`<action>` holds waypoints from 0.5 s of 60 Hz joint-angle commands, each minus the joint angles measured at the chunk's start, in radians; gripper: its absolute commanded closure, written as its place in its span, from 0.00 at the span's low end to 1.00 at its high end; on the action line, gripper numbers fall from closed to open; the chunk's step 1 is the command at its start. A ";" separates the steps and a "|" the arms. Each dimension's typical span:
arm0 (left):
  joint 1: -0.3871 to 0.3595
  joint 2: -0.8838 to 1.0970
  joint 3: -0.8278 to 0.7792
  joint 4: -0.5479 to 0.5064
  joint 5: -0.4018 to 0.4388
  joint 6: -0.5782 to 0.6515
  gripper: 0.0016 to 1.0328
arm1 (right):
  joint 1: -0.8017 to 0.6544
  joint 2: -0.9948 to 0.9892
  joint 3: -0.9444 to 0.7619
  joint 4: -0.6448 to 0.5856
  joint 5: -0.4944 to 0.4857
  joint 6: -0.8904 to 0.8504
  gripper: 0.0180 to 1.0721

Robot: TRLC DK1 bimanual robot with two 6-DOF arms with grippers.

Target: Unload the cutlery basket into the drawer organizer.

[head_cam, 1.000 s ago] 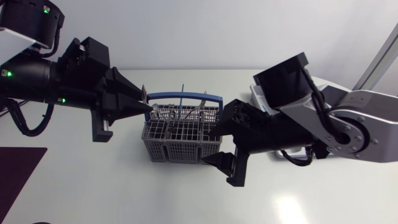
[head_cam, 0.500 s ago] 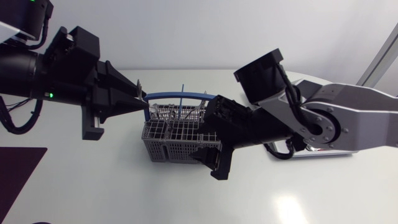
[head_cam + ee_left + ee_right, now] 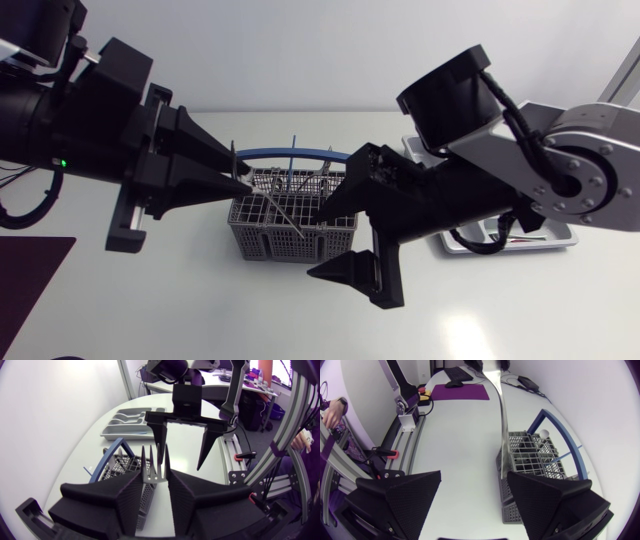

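Observation:
My left gripper [image 3: 240, 178] is shut on a metal fork [image 3: 275, 208], held slanted above the grey cutlery basket [image 3: 262, 240]. In the left wrist view the fork's tines [image 3: 152, 467] stick up between the fingers of that gripper [image 3: 154, 477]. My right gripper [image 3: 315, 243] is open, one finger on each side of the fork's handle end without touching it. In the right wrist view the fork's handle [image 3: 504, 435] rises between that gripper's [image 3: 475, 477] spread fingers, over the basket [image 3: 530, 450]. The drawer organizer [image 3: 560, 235] lies at the right, partly hidden by my right arm.
The basket has a blue bow handle [image 3: 290, 153] and still holds several utensils, among them a thin blue stick [image 3: 292, 160]. A dark purple mat [image 3: 30, 275] lies at the table's front left. White tabletop lies in front of the basket.
My left gripper has tilted the fork so its handle now slants over the basket. My right gripper has opened wider and moved in around the handle end.

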 commanded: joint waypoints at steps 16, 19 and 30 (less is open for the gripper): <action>-0.012 0.006 -0.051 -0.067 0.097 0.024 0.94 | 0.014 -0.023 0.086 -0.107 -0.117 -0.079 0.06; -0.012 0.008 -0.060 -0.078 0.108 0.037 0.94 | 0.022 -0.017 0.090 -0.112 -0.125 -0.079 0.06; -0.012 0.006 -0.085 -0.089 0.146 0.052 0.94 | 0.037 0.041 0.121 -0.137 -0.168 -0.087 0.06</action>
